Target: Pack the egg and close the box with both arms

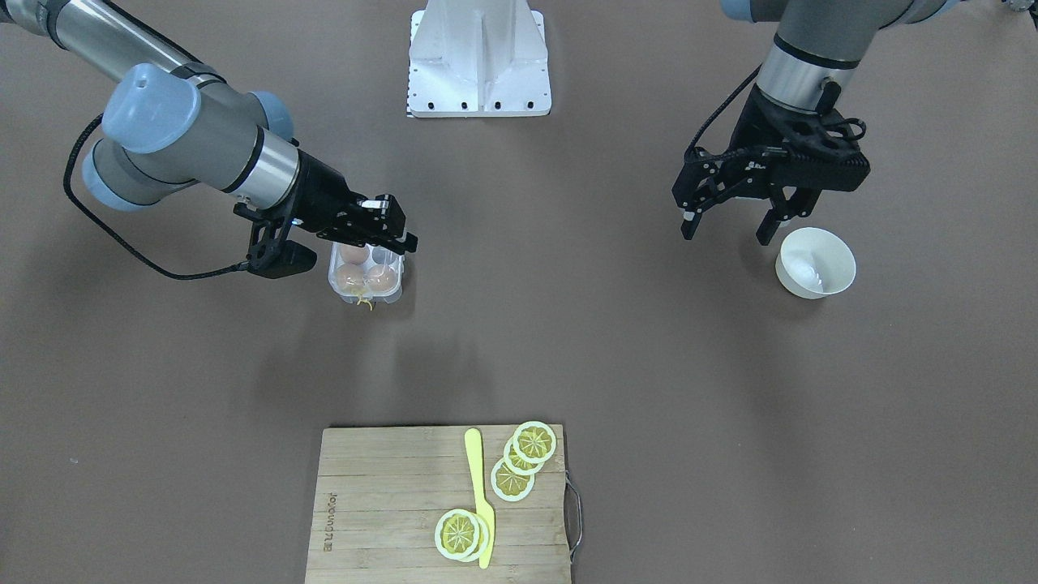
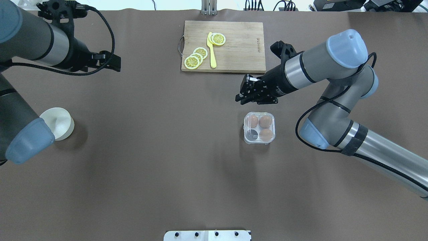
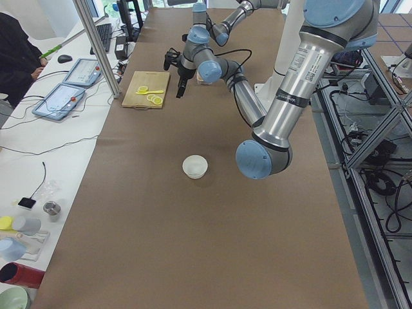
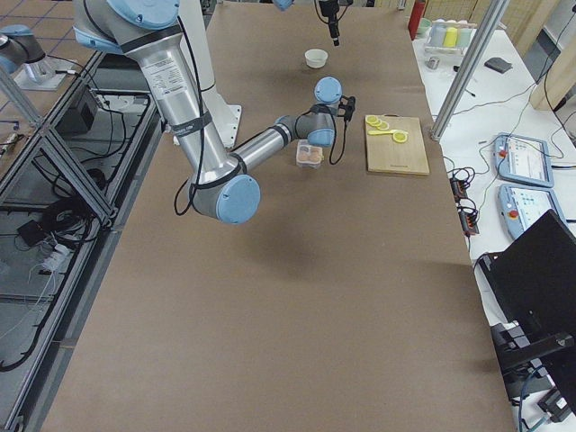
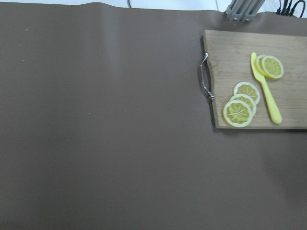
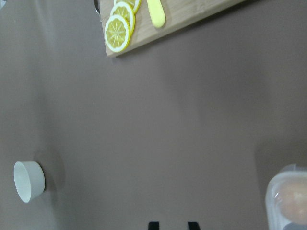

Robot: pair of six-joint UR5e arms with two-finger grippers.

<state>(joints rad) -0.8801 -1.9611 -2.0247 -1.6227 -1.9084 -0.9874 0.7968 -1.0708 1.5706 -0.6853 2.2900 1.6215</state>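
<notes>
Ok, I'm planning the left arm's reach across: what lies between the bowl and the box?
Nothing. In the overhead view, the stretch of table between the bowl and the box is bare.

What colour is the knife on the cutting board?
The knife is pale yellow all over, shown best in the exterior front-facing view.

Lemon slices (image 1: 512, 479) and yellow knife (image 1: 478, 495) on wooden board (image 1: 389, 487); white bowl (image 1: 839, 272) well apart

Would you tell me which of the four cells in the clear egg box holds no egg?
The lower-left cell in the overhead view, toward the robot's base: it looks dark and bare, while the other three each hold a tan egg.
</notes>
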